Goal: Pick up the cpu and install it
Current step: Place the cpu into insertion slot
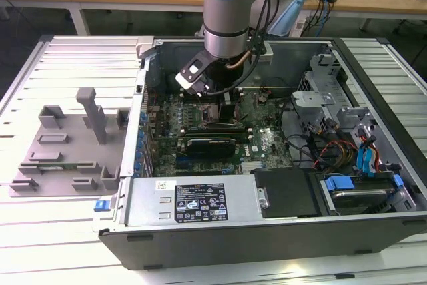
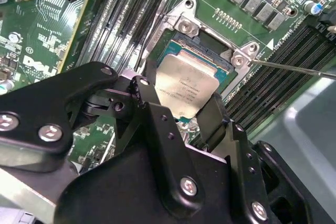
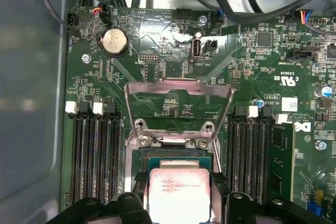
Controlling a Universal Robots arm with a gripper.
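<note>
The cpu [image 2: 184, 85] [image 3: 179, 192], a flat square chip with a silvery top, sits between the black fingers [image 2: 148, 98] of my gripper [image 2: 181, 107] [image 3: 181, 208], which is shut on its two sides. The chip hangs right at the dark metal-framed socket [image 2: 210, 45] [image 3: 170, 155] of the green motherboard [image 1: 263, 141]; whether it touches the socket's floor I cannot tell. The socket's load plate [image 3: 178, 95] stands swung open. In the exterior view the gripper [image 1: 215, 100] reaches down inside the open computer case.
Memory slots [image 3: 94, 156] flank the socket on both sides, and a thin metal lever [image 2: 294, 68] sticks out beside it. Cables [image 1: 320, 145] and drive bays fill the case toward the exterior view's right. A grey plastic holder block [image 1: 67, 145] lies outside the case at the left.
</note>
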